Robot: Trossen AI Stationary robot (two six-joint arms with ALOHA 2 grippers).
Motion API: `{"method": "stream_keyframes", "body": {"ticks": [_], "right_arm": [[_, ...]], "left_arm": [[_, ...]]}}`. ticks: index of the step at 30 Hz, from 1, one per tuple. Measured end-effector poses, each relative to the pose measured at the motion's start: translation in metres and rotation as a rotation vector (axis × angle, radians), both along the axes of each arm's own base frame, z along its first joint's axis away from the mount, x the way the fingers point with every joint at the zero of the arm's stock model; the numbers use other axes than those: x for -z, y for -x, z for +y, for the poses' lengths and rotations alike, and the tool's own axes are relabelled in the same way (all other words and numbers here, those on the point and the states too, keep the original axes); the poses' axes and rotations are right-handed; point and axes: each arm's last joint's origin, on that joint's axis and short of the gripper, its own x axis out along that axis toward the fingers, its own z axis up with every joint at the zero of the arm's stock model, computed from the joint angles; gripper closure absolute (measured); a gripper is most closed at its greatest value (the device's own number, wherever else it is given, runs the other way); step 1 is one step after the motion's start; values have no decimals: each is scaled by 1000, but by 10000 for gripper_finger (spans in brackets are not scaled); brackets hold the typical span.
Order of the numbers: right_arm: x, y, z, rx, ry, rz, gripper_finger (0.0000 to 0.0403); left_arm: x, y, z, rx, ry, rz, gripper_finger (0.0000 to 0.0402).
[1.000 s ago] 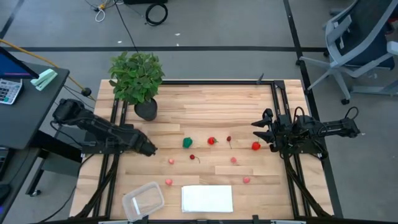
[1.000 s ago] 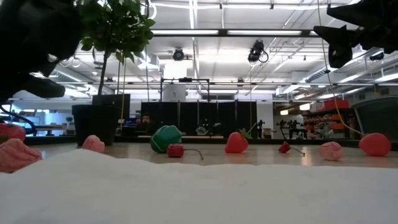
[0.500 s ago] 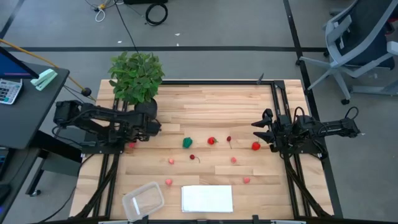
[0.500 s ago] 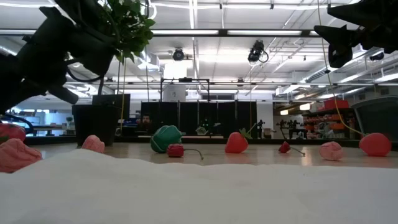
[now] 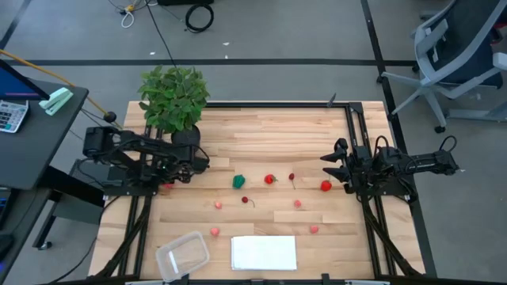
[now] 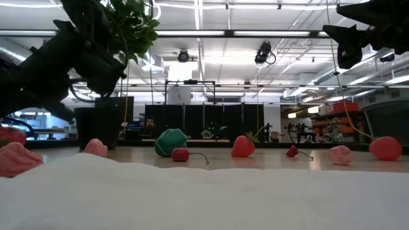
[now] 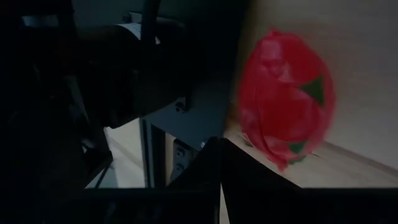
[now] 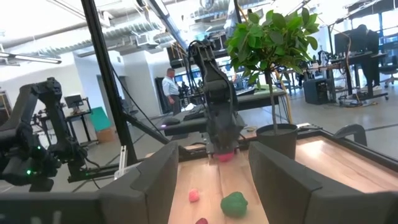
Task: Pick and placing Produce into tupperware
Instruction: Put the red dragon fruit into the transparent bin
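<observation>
1. The produce is scattered over the middle of the wooden table [image 5: 269,142]: a green piece [image 5: 238,181], a red strawberry-like piece [image 5: 270,180], a red round piece [image 5: 325,186] near my right gripper, several small pink pieces toward the near edge, and a red piece [image 5: 167,185] at the table's left side, just under my left gripper.
2. The tupperware [image 5: 183,255] sits at the near left corner, and I can see nothing in it; a flat white sheet [image 5: 264,252] lies just beside it.
3. My left gripper [image 5: 192,165] has its fingers pressed together with nothing between them. It hangs close over the red piece [image 7: 284,115] near the potted plant [image 5: 175,99].
4. My right gripper [image 5: 331,165] waits at the right side of the table with its fingers part open and nothing in them.
5. Risk, as I judge it: with my left fingers together I cannot take the red piece. If I come down like this I will only push it, and it lies right beside the frame rail, so a nudge could wedge it against the rail.
6. The plant pot stands just beside my left wrist; a careless swing away from the tub could knock it.
7. The pieces are small and rounded, so a grip off-centre may squirt one out sideways into its neighbours.
8. The tub looks light; dropping a piece against its wall rather than inside could shift it.
</observation>
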Motion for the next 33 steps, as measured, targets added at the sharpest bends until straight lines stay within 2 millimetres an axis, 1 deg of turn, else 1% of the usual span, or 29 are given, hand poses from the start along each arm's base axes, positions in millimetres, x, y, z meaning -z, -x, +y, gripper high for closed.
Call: {"method": "stream_keyframes", "body": {"ticks": [7,14,20,25,28,30,33], "right_arm": [[0,0,0,-2,-3,0,197],[0,0,0,-3,-4,0,197],[0,0,0,-3,-4,0,197],[0,0,0,-4,-4,0,197],[0,0,0,-3,-4,0,197],[0,0,0,-3,-4,0,197],[0,0,0,-3,-4,0,197]], "left_arm": [[4,-1,-2,21,14,29,394],[5,-2,-3,13,-36,28,398],[5,-2,-2,5,-50,24,390],[5,-3,-2,-4,-76,23,397],[5,-4,-2,-4,-77,15,391],[5,-7,-2,-3,-77,-13,387],[8,-17,-1,31,-84,-119,391]]}}
